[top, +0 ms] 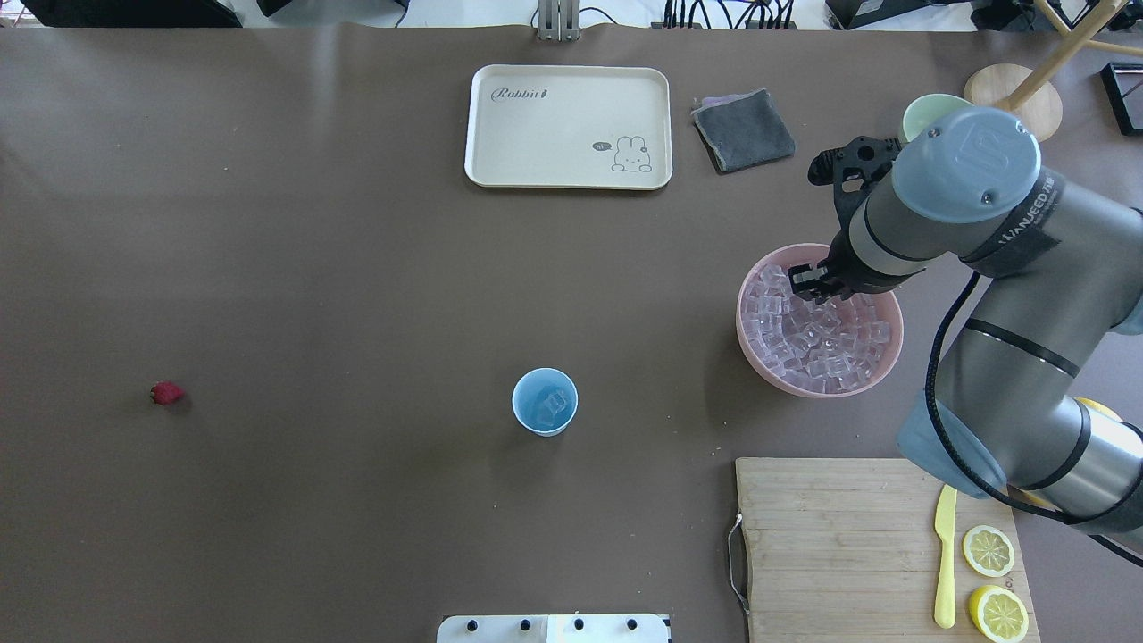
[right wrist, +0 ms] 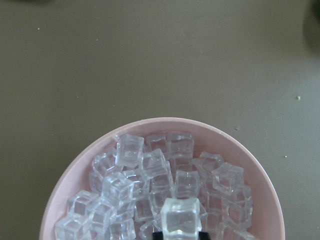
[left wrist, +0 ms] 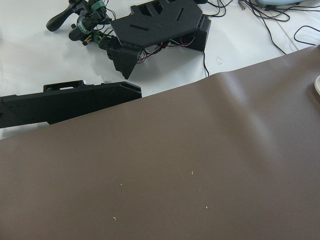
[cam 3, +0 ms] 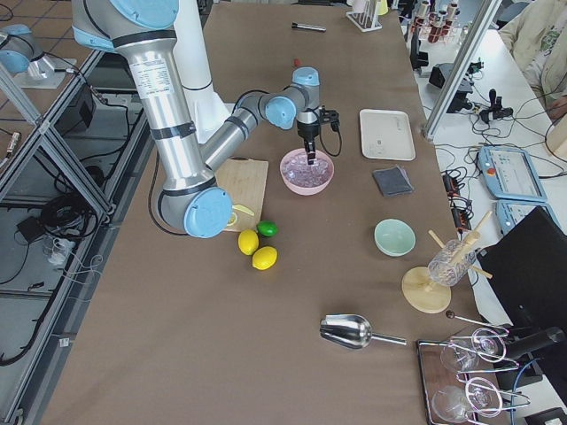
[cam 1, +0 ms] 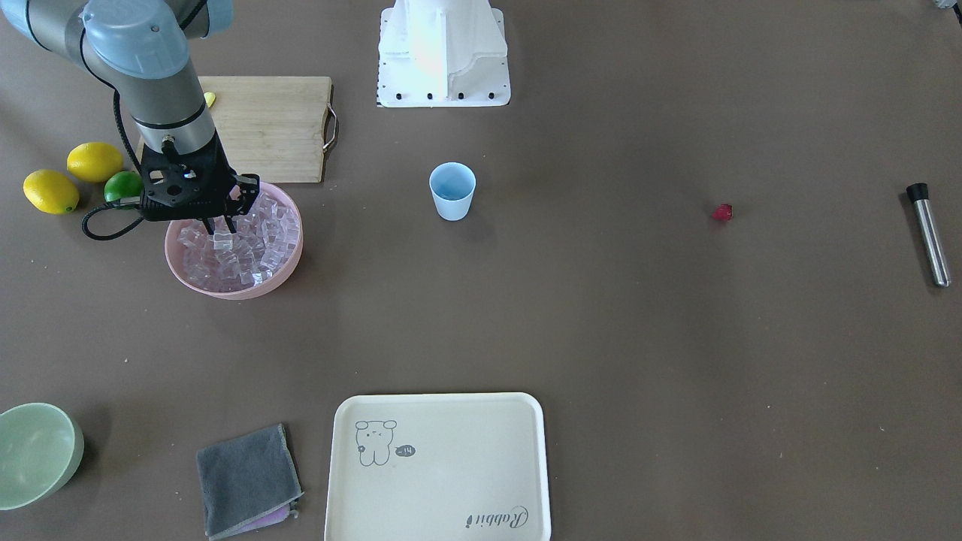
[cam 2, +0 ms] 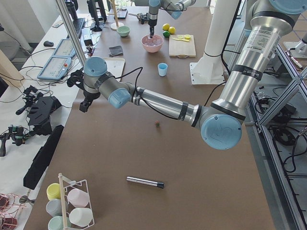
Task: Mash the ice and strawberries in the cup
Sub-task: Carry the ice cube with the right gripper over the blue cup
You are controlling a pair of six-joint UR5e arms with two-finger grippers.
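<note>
The light blue cup (cam 1: pixel 452 191) stands upright mid-table, with one clear ice cube (top: pixel 555 404) inside it. The pink bowl (cam 1: pixel 248 289) holds several ice cubes (top: pixel 830 344). My right gripper (cam 1: pixel 221 229) hangs over this bowl, shut on an ice cube (right wrist: pixel 181 217) just above the pile. The dark red strawberry (cam 1: pixel 722 213) lies alone on the mat, far from the cup (top: pixel 545 402). My left gripper (cam 2: pixel 84 104) is over the table's far edge, away from everything. I cannot tell whether it is open or shut.
A wooden cutting board (top: pixel 830 545) with lemon slices and a yellow knife lies near the robot's base. Two lemons (cam 1: pixel 94 161) and a lime (cam 1: pixel 122 185) sit beside the bowl. A beige tray (cam 1: pixel 440 466), grey cloth (cam 1: pixel 248 481), pale green bowl (cam 1: pixel 34 454) and steel muddler (cam 1: pixel 930 237) also lie here.
</note>
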